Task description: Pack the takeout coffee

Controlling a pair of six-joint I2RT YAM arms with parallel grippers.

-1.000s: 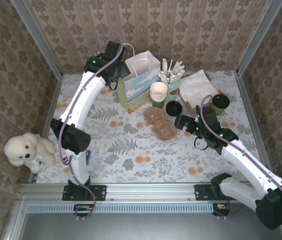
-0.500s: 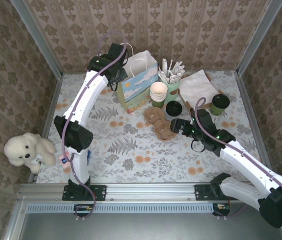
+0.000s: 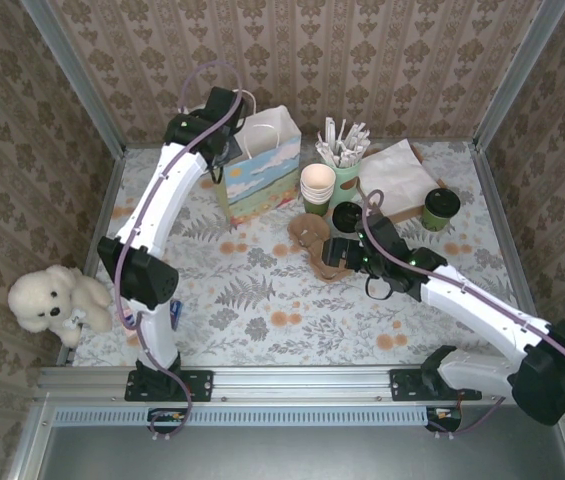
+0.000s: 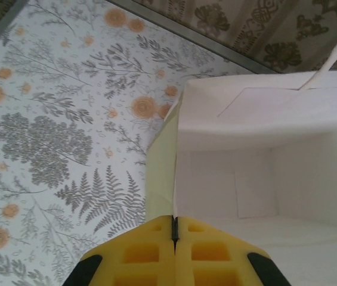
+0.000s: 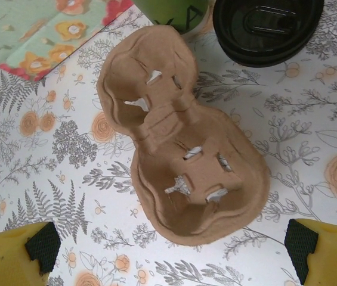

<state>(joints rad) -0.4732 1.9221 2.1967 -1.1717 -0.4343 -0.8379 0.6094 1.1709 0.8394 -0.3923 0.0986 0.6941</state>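
Note:
A brown moulded-pulp carrier tray [image 3: 309, 234] [image 5: 180, 155] lies flat on the floral table. Just behind it stands a stack of cream paper cups [image 3: 317, 184]. My right gripper [image 3: 339, 251] [image 5: 168, 247] hovers over the tray's near end, open, with a yellow finger on each side and nothing between them. At the back, my left gripper [image 3: 226, 135] [image 4: 175, 229] is shut on the top edge of a white-lined paper bag [image 3: 262, 170] [image 4: 263, 167]. The bag stands upright with its mouth open and its inside bare.
A black lid [image 3: 348, 216] [image 5: 266, 27] lies right of the tray. A green cup of white sticks [image 3: 344, 158], a napkin stack [image 3: 398, 170] and a lidded green cup [image 3: 441, 207] stand at the back right. A teddy bear [image 3: 52, 300] sits at the left wall.
My left gripper has shut on the bag's edge and drawn the bag to the left. My right gripper has moved left, from beside the tray to over it.

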